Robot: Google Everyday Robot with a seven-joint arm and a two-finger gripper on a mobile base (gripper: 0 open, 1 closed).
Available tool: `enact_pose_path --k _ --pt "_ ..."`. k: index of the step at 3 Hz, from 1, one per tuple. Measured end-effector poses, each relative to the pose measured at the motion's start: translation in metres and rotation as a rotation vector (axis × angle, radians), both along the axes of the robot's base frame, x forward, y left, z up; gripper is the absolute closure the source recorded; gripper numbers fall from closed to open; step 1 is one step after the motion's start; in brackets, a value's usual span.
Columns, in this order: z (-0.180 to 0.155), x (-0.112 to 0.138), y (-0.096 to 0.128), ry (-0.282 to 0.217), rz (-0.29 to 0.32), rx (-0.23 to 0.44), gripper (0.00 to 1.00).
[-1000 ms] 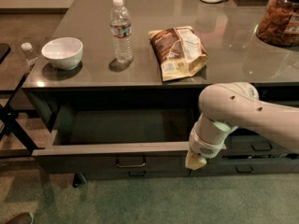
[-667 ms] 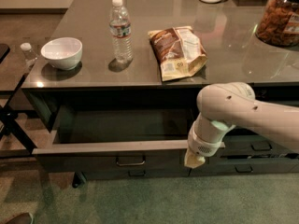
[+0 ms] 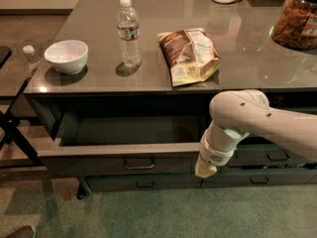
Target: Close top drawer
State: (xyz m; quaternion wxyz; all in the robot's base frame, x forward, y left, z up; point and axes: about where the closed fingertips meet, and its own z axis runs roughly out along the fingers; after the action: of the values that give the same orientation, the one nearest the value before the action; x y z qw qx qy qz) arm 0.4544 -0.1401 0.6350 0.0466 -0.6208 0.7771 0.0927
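Note:
The top drawer (image 3: pixel 99 163) is a wide dark grey-green drawer under the counter, pulled out, its deep box empty. Its flat front has a small metal bar handle (image 3: pixel 138 164) at the centre. My gripper (image 3: pixel 205 170) hangs at the end of the white arm (image 3: pixel 247 120), right against the drawer front's right end. The arm comes in from the right and covers the drawer's right corner.
On the counter (image 3: pixel 247 58) stand a white bowl (image 3: pixel 66 55), a water bottle (image 3: pixel 129 32), a snack bag (image 3: pixel 190 54) and a jar (image 3: pixel 299 18) at the far right. Lower drawers (image 3: pixel 143 183) sit beneath. A black folding stand (image 3: pixel 12 133) is at the left.
The drawer front has moved slightly back towards the cabinet, and the arm's end with it.

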Motion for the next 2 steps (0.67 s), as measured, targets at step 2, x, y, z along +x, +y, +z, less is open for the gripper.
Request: enact_pose_path --k 2 --pt "0.0 0.0 0.0 0.0 0.0 0.0 0.39"
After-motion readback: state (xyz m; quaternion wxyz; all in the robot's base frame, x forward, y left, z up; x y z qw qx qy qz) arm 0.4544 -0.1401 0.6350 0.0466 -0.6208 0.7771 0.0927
